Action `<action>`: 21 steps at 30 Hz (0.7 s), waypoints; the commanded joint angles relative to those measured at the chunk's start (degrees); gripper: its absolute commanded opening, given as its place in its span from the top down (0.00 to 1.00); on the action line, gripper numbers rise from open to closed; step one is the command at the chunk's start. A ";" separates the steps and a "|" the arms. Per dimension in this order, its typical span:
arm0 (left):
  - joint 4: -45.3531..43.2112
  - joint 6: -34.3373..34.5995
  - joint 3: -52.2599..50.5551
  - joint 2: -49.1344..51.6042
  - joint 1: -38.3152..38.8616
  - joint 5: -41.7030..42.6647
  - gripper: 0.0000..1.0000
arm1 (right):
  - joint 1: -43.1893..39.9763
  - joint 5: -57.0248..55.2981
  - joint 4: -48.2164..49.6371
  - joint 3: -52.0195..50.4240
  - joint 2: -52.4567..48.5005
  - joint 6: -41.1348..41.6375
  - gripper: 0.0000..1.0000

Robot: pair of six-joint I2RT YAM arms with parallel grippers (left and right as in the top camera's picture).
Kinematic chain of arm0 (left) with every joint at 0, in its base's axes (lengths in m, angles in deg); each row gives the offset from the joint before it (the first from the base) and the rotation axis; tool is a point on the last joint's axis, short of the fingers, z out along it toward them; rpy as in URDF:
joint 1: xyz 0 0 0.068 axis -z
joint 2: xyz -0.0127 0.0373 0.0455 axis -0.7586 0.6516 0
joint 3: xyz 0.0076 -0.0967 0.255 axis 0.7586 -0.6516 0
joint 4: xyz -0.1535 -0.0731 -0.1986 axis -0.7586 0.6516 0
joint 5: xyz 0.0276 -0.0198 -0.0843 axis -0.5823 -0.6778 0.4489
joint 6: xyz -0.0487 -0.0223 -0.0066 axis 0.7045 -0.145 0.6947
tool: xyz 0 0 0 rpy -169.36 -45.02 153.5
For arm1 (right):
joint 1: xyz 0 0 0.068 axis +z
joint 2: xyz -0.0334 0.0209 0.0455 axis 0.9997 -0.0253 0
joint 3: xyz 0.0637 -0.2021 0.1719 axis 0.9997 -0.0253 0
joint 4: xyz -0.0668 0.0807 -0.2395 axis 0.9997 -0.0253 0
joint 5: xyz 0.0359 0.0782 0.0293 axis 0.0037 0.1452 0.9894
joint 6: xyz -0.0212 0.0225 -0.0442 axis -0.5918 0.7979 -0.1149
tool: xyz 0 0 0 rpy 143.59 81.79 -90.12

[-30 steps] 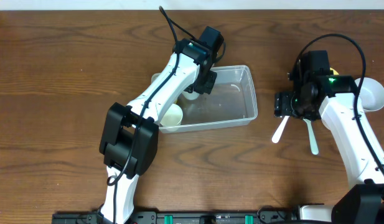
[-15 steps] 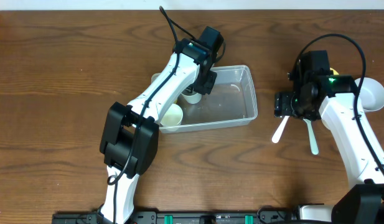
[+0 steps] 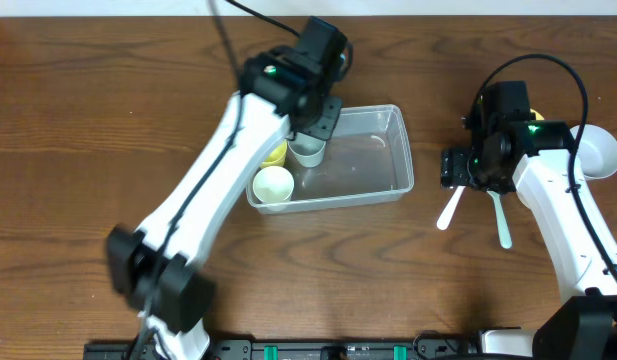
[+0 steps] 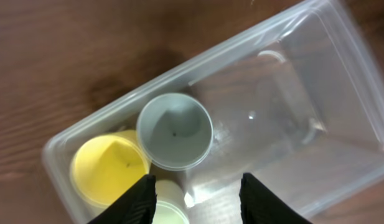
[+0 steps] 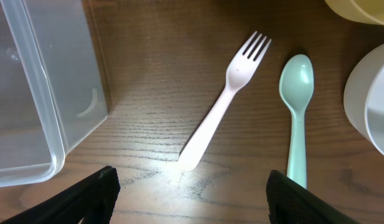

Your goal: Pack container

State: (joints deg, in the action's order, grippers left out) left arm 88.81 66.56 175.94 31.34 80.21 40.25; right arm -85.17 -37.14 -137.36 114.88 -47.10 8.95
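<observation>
Roughly in the middle of the table sits the clear container [image 3: 373, 165], with a grey-blue cup [image 4: 174, 130], a yellow cup [image 4: 107, 171] and a pale cup [image 3: 273, 185] crowded at its left end. Over them hangs the left gripper [image 4: 196, 198], released and empty. Near the right edge the right gripper [image 5: 192, 199], spread wide and grasping nothing, hovers above a pale fork [image 5: 223, 106] and a green spoon [image 5: 296, 112]

Overhead, the blurred left arm [image 3: 218, 165] covers the container's [image 3: 338, 198] far-left corner and most of the yellow cup [image 3: 276, 155].
</observation>
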 commanded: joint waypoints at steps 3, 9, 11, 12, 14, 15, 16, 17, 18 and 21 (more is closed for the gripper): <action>6.60 6.23 1.11 -6.23 -2.38 -5.44 0.64 | -0.37 -0.35 -0.04 0.90 -0.04 -0.66 0.22; 8.94 8.09 -0.94 -4.92 -11.10 -3.02 0.94 | -0.37 -0.35 -0.04 0.90 -0.04 -0.63 0.22; 8.96 9.49 -2.54 -3.56 -13.49 -3.02 0.94 | -0.37 -0.35 -0.11 0.90 -0.04 -0.63 0.22; 9.03 10.29 -3.34 -2.91 -14.53 -3.02 0.94 | -0.37 -0.33 -0.28 0.90 -0.04 -0.63 0.22; 10.08 12.68 -4.87 -1.68 -16.41 -2.93 0.94 | -0.37 -0.35 -0.59 0.90 -0.04 -0.66 0.22; 11.52 13.64 -5.44 -1.18 -17.16 -2.43 0.94 | -0.37 -0.35 -0.72 0.90 -0.04 -0.66 0.22; 13.27 13.64 -5.75 -0.94 -17.64 -1.29 0.94 | -0.37 -0.37 -0.85 0.90 -0.04 -0.70 0.22; 15.32 13.62 -5.95 -0.81 -17.92 -0.39 0.94 | -0.37 -0.35 -0.90 0.90 -0.04 -1.14 0.22; 17.59 13.62 -5.95 -0.83 -18.01 -0.46 0.94 | -0.37 -0.39 -0.90 0.90 -0.04 -1.36 0.22; 20.02 13.62 -5.95 -2.56 -17.73 -0.81 0.94 | -0.37 -0.37 -0.61 0.90 -0.04 -1.51 0.22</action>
State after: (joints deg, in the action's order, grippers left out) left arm 107.96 78.67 169.41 31.32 62.13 38.65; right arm -85.17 -37.20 -137.99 114.90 -47.10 8.53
